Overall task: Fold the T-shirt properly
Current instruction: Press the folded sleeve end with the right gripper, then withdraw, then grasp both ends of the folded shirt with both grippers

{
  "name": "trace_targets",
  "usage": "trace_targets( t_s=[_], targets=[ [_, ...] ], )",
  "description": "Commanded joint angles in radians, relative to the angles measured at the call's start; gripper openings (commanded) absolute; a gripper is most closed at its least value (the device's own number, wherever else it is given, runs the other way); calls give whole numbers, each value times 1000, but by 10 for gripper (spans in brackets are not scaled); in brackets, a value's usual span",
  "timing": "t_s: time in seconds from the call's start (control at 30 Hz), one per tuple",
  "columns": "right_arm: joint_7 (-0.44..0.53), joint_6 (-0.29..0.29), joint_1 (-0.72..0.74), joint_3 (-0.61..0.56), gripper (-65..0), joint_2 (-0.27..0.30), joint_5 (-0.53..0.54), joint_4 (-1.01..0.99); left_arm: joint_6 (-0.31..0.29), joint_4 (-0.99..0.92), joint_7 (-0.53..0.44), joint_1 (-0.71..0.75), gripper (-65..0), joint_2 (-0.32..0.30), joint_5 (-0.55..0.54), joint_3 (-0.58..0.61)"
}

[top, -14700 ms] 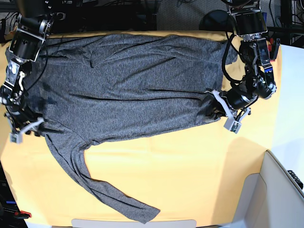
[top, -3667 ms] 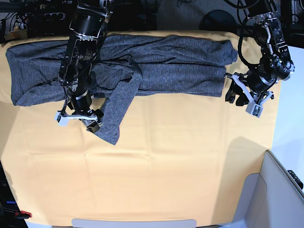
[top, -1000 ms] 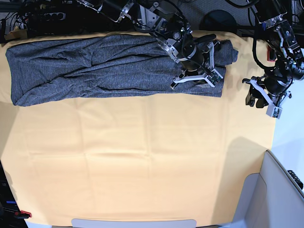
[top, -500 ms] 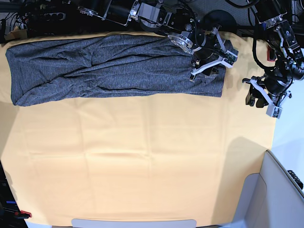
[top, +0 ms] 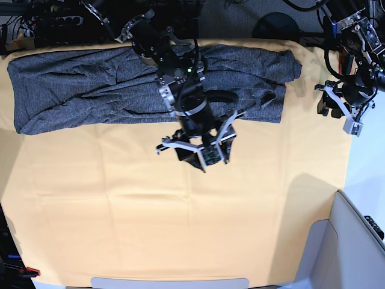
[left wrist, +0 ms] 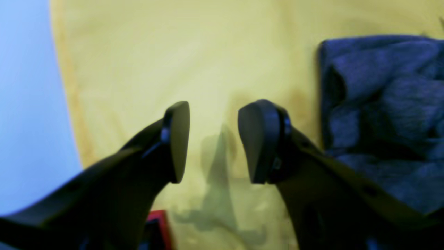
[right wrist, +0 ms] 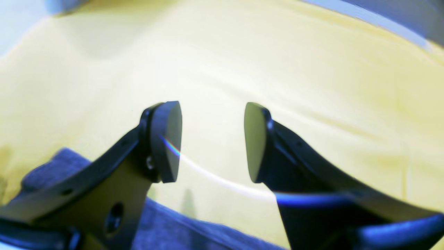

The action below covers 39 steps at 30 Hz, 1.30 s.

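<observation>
The T-shirt [top: 108,84] lies as a long dark grey band across the far side of the yellow table cloth [top: 180,229]. My right gripper [top: 195,152] hangs over bare cloth just in front of the shirt's middle, open and empty. In the right wrist view the right gripper [right wrist: 211,140] shows yellow cloth between its fingers and a shirt edge [right wrist: 180,232] below them. My left gripper [top: 338,114] is open off the shirt's right end. The left wrist view has the left gripper [left wrist: 213,142] empty over cloth, with the shirt's end [left wrist: 381,104] to its right.
A pale grey box wall [top: 355,241] stands at the near right corner. The cloth's right edge [left wrist: 69,86] runs beside the left gripper, with a small red item [left wrist: 158,225] under it. Cables and dark gear [top: 60,18] line the far edge.
My right gripper has opened, left the shirt's right end and swung left and nearer, over bare cloth. My left gripper has shifted slightly farther back.
</observation>
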Motion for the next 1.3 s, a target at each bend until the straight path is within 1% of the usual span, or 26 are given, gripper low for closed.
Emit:
trace_targets(
  t_s=[0.0, 0.1, 0.2, 0.3, 0.4, 0.5, 0.63, 0.73, 0.9, 1.1, 1.17, 1.27],
  targets=[
    [26, 2, 3, 35, -359, -14, -4, 32, -1, -2, 30, -11, -368, -17, -31, -26],
    [26, 2, -29, 140, -359, 12, -4, 56, -1, -54, 104, -13, -364, -17, -132, -53],
    [26, 2, -59, 213, -359, 58, -4, 78, -1, -126, 104, -16, -364, -17, -220, -55],
    [28, 2, -102, 309, -359, 79, -4, 96, -1, -229, 104, -16, -364, -17, -264, -47],
    [28, 1, -143, 449, -359, 78, -4, 103, -1, -301, 104, -16, -364, -17, -286, -46],
    [28, 1, -166, 570, -359, 76, -4, 103, -1, -313, 104, -16, -364, -17, -326, -18],
    [28, 1, -186, 676, -359, 76, -4, 103, -1, -310, 104, -13, -364, -19, -384, 42],
    [28, 2, -200, 717, -359, 81, -4, 103, -1, -310, 104, -13, -364, -17, -432, 82],
    [28, 5, -210, 765, -359, 82, -4, 101, -1, -310, 104, -11, -364, -15, -473, 126],
    [28, 5, -214, 773, -359, 84, -1, 96, -1, -310, 104, -7, -362, -15, -504, 163],
    [28, 5, -214, 773, -359, 82, -1, 95, -1, -310, 104, -7, -349, -15, -510, 175],
    [28, 5, -214, 773, -359, 81, -1, 95, -1, -310, 104, -7, -302, -15, -514, 192]
  ],
)
